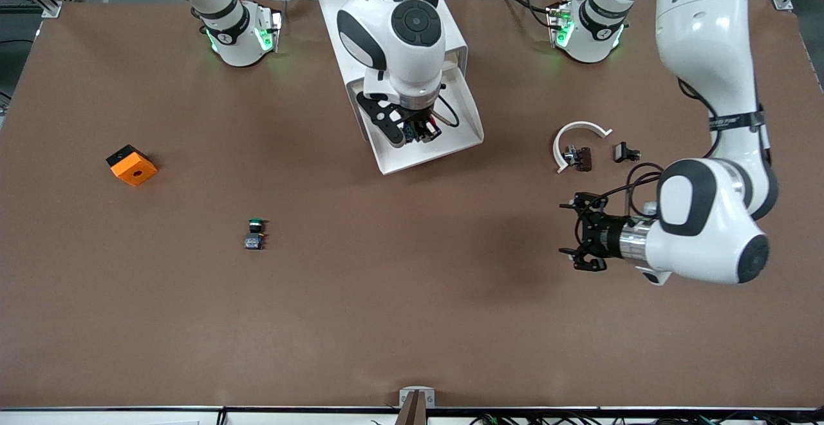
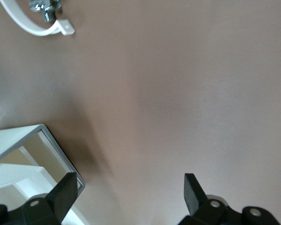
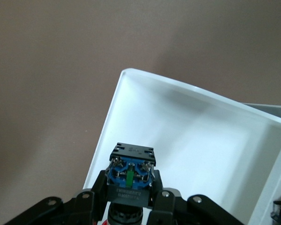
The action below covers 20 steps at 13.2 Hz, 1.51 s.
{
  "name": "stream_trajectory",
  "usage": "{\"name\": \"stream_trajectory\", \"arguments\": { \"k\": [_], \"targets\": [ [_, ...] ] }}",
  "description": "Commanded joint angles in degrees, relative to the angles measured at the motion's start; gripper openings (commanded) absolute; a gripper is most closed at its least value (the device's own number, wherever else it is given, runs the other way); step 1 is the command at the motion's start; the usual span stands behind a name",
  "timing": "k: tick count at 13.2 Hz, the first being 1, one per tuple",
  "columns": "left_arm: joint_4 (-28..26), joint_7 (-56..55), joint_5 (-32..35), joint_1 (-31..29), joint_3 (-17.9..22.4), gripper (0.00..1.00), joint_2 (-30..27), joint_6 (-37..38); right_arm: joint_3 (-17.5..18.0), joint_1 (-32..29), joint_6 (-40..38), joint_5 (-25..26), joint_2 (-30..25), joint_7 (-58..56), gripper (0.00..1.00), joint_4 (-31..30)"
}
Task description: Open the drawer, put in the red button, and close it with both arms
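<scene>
The white drawer [image 1: 468,130] stands pulled open from its white cabinet [image 1: 335,0] at the middle of the table's robot side. My right gripper [image 1: 417,130] hangs over the open drawer and is shut on the red button [image 1: 426,131]. In the right wrist view my right gripper [image 3: 131,183] holds the button [image 3: 132,165] by its black body. The blue base points away from the gripper, and only a sliver of the red cap shows. The drawer's white floor [image 3: 187,136] lies below it. My left gripper [image 1: 582,242] is open and empty over bare table toward the left arm's end.
A green-capped switch [image 1: 255,233] and an orange block [image 1: 131,165] lie toward the right arm's end. A white curved clamp [image 1: 577,131] and small black parts [image 1: 626,152] lie near the left gripper. The left wrist view shows the drawer's corner [image 2: 47,138] and the clamp [image 2: 37,26].
</scene>
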State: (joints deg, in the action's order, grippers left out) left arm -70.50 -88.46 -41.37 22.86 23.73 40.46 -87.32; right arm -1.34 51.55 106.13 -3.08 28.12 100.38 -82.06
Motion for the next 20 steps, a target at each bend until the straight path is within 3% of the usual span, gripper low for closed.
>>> {"name": "stream_trajectory", "arguments": {
  "k": [1, 4, 11, 13, 15, 17, 18, 20],
  "targets": [
    [-0.78, 3.82, 1.64, 0.51, 0.97, 1.00, -2.05, 0.31, -0.41, 1.88, 0.74, -0.35, 0.88, 0.95, 0.00, -0.47],
    [-0.78, 6.97, 6.99, 1.48, 0.53, 1.00, -4.07, 0.22, -0.41, 2.41, 1.45, -0.35, 2.11, 0.69, 0.00, -0.47],
    [-1.04, 26.47, 9.18, 1.92, 0.44, 1.00, -6.35, 0.31, -0.41, 2.85, 2.59, -0.43, 4.05, 0.34, 0.00, -0.47],
    [-1.22, 30.00, 13.05, 3.93, 0.44, 1.00, -7.32, 0.22, -0.41, 2.94, 2.59, -0.43, 4.05, 0.34, 0.06, -0.47],
    [-1.22, 31.94, 15.78, 5.87, 0.53, 1.00, -7.41, 0.22, -0.41, 2.85, 2.50, -0.43, 4.05, 0.43, 0.21, -0.29],
    [-1.39, 32.48, 17.19, 7.45, 0.53, 1.00, -7.93, -0.21, -0.41, 2.77, 2.24, -0.43, 3.96, 0.43, 0.57, -0.20],
    [-2.09, 32.48, 18.07, 8.33, 0.53, 1.00, -8.29, -0.48, -0.41, 2.76, 2.15, -0.43, 3.87, 0.43, 1.00, -0.12],
    [-2.10, 32.48, 18.34, 8.51, 0.44, 1.00, -8.29, -0.57, -0.41, 2.76, 1.97, -0.43, 3.26, 0.43, 1.00, 0.15]
  ]
}}
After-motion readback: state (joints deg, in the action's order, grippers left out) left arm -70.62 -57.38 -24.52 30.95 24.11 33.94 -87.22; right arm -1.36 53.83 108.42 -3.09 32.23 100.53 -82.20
